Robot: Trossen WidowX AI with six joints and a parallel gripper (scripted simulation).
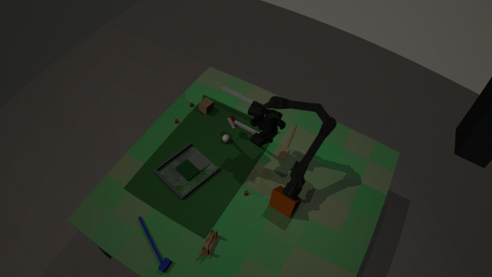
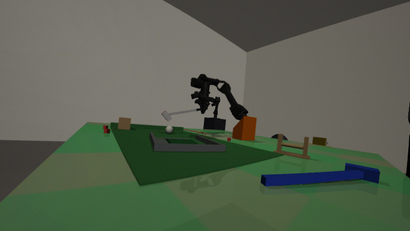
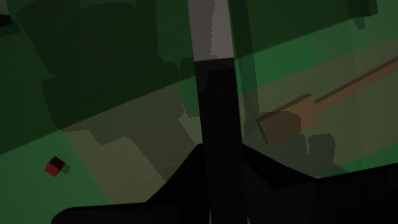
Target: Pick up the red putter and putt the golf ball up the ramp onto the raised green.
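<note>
My gripper (image 1: 259,136) (image 2: 202,110) (image 3: 216,149) is shut on the grip end of the red putter (image 1: 239,124) (image 2: 180,112) (image 3: 212,30). It holds the putter in the air, nearly level, above the dark green mat (image 1: 208,211) (image 2: 161,167). The putter's red and grey head (image 1: 231,121) (image 2: 166,115) hovers above the white golf ball (image 1: 226,138) (image 2: 169,129), apart from it. The ball rests on the mat, beside the grey-walled ramp (image 1: 171,181) (image 2: 187,148) with the raised green (image 1: 187,170) in its middle.
A blue putter (image 1: 152,244) (image 2: 317,177), a wooden rack (image 1: 210,244) (image 2: 292,147) and a wooden putter (image 1: 289,142) (image 3: 290,122) lie off the mat. A brown cube (image 1: 206,105) (image 2: 124,123) stands at the mat's far corner. Small red cubes (image 1: 247,192) (image 3: 54,166) are scattered. The arm stands on an orange block (image 1: 284,202) (image 2: 245,128).
</note>
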